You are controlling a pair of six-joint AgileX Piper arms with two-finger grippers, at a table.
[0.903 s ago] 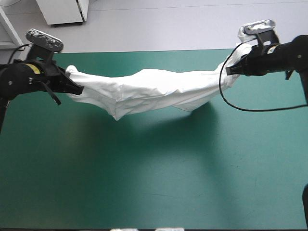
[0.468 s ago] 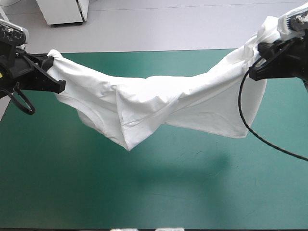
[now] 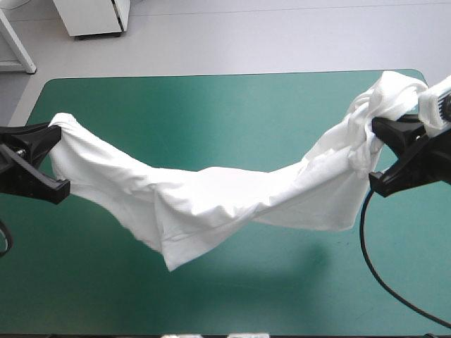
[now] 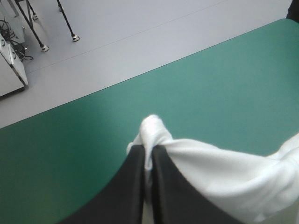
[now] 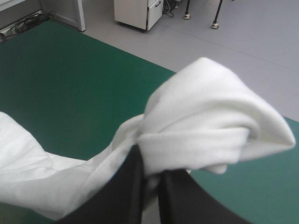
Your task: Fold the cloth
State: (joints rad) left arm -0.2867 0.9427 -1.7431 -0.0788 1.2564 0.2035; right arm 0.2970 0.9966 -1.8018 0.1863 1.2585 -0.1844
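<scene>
White T-shirt hangs twisted over the teal-green counter, stretched between left hand and right hand, both clamped on bunched corners. Thin grips risk slipping; twisted cloth could land crumpled.

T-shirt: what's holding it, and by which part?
The left hand pinches a small tuft at one end of the T-shirt, the right hand a thick bunched wad at the other. Which garment edge, cannot tell.
</scene>
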